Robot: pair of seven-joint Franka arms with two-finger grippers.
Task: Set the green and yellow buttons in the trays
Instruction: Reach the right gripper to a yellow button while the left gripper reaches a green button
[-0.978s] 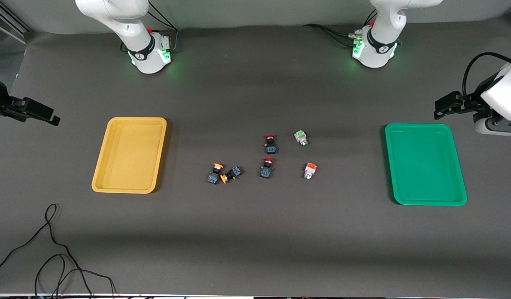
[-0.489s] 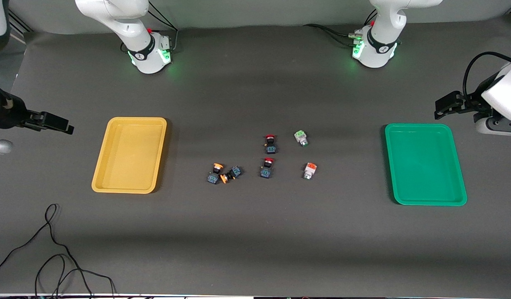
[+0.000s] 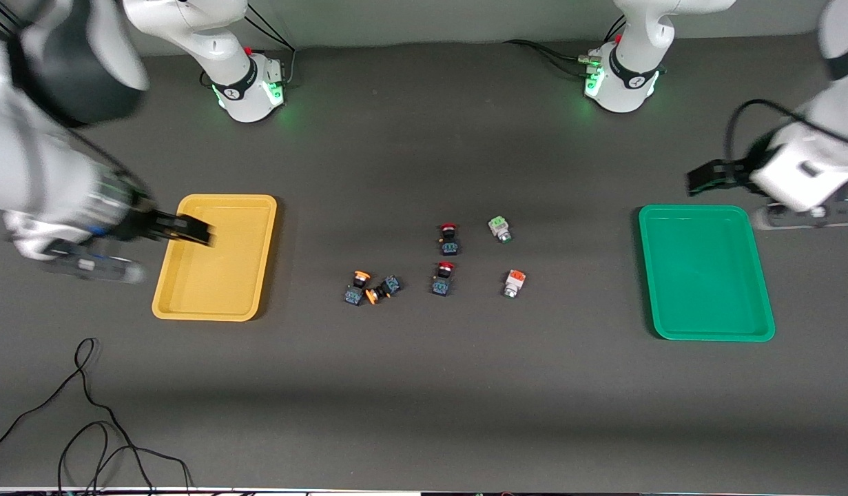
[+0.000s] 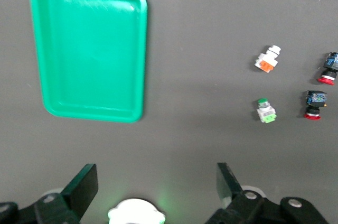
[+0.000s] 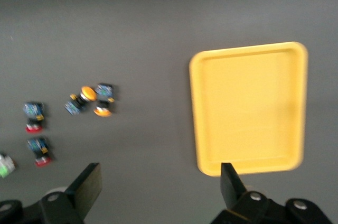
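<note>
Two Franka arms hang above a dark gray desk (image 3: 424, 399), both claws spread wide and carrying nothing. The right claw (image 3: 189, 229) is over the yellow tray (image 3: 182, 303), which lies toward the right arm's end of the desk; the left claw (image 3: 706, 178) is over bare desk just beside the green tray (image 3: 706, 334), which lies toward the left arm's end. Both trays hold nothing.

All six push-buttons sit on the desk between the trays, well apart from each. Two yellow-capped buttons (image 3: 368, 288) lie touching one another, toward the yellow tray. Beside them, toward the green tray, stand two red-capped buttons (image 3: 446, 256), one nearer the front camera than the other. Closer still to the green tray lie a whitish button with a light-green block (image 3: 499, 229) and, nearer the front camera, a whitish button with an orange block (image 3: 513, 282).

A loose black cable (image 3: 86, 413) curls on the desk, nearer the front camera than the yellow tray.
</note>
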